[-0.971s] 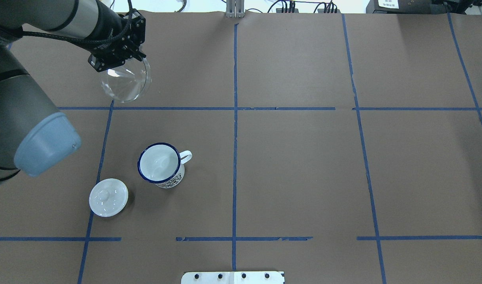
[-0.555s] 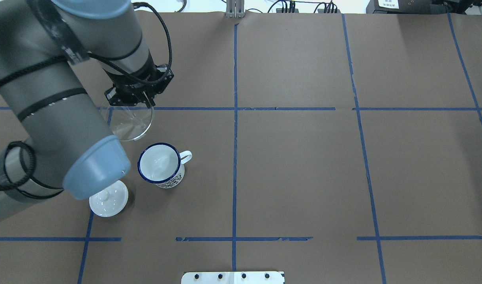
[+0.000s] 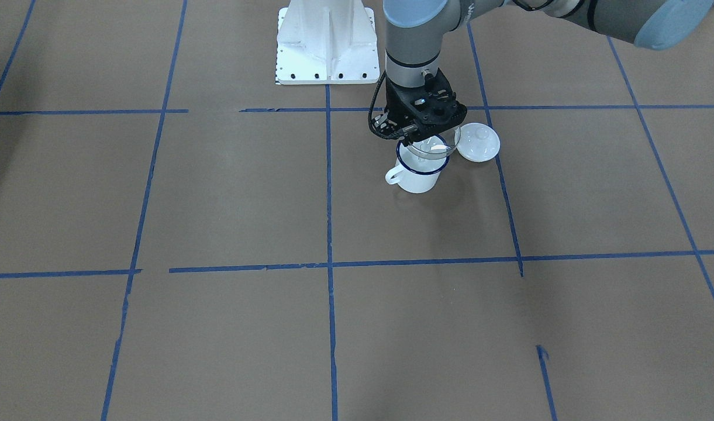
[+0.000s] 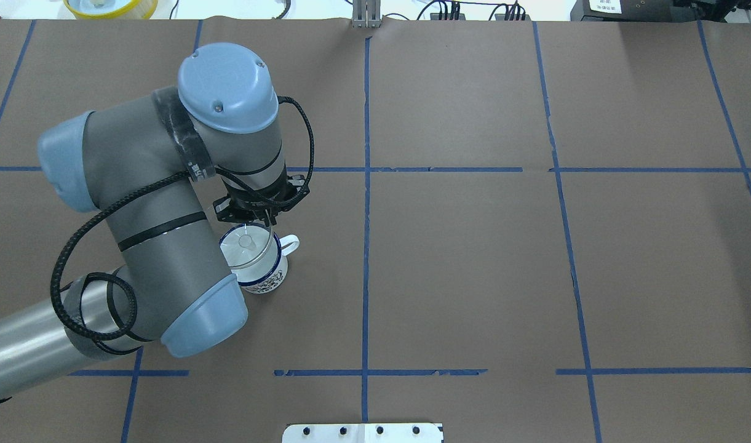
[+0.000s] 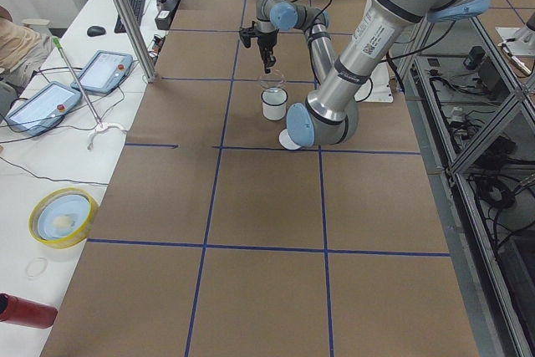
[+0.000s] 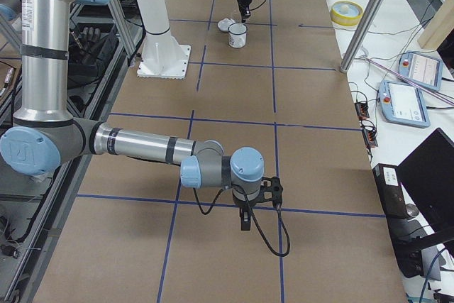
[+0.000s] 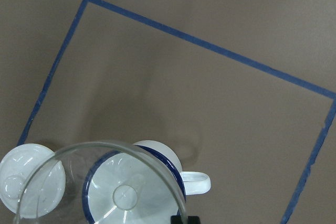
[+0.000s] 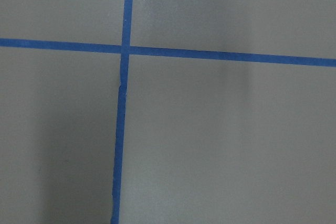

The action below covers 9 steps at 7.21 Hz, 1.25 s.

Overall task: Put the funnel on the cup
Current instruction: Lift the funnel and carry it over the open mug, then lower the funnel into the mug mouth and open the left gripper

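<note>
I find the funnel over the mouth of the cup, its rim pinched by my left gripper; contact with the cup is unclear. The white lid lies just beside the cup. I cannot tell how the right gripper stands. Moments earlier the funnel hung beyond the cup.

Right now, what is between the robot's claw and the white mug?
The clear funnel. The left claw grips it by the rim, and its bowl hangs over the mouth of the cup. The front-facing view shows this best.
</note>
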### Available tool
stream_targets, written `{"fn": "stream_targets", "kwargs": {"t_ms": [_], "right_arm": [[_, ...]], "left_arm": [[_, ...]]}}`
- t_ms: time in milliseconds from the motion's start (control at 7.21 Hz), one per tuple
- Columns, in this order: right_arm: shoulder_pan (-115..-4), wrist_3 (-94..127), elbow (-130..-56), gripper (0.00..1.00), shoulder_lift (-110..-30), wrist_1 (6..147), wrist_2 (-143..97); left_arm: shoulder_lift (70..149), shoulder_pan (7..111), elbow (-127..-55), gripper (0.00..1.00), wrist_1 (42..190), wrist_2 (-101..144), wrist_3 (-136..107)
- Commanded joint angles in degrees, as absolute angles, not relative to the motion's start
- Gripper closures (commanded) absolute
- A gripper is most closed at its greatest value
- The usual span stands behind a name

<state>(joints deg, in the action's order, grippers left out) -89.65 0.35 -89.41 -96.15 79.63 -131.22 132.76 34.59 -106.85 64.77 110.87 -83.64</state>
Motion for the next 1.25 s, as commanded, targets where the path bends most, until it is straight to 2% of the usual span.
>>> {"fn": "stream_targets", "kwargs": {"t_ms": [0,555,693,832,971,1109], "right_arm": [[-89.65,0.35,-89.39,0.00,-96.15,79.63,-131.22],[-89.65,0.35,-89.39,0.00,-96.15,79.63,-131.22],[-89.65,0.35,-89.47,0.00,-96.15,79.63,-131.22],[-89.65,0.35,-89.39,0.00,-96.15,79.63,-131.22],[-89.65,0.35,-89.38,0.00,-96.15,79.63,-131.22],[-89.65,0.35,-89.38,0.00,-96.15,79.63,-131.22]], "left_arm": [[132.54,34.01,-103.55,1.00,68.35,110.83,-83.58],[129.47,33.93,-102.66,1.00,72.14,110.83,-83.23],[129.38,33.75,-102.31,0.98,72.42,110.83,-83.23],[129.38,32.79,-102.65,0.90,72.42,110.83,-83.23],[129.46,32.61,-103.09,0.71,72.42,110.83,-83.23],[129.55,32.52,-103.36,0.32,72.42,110.83,-83.23]]}}
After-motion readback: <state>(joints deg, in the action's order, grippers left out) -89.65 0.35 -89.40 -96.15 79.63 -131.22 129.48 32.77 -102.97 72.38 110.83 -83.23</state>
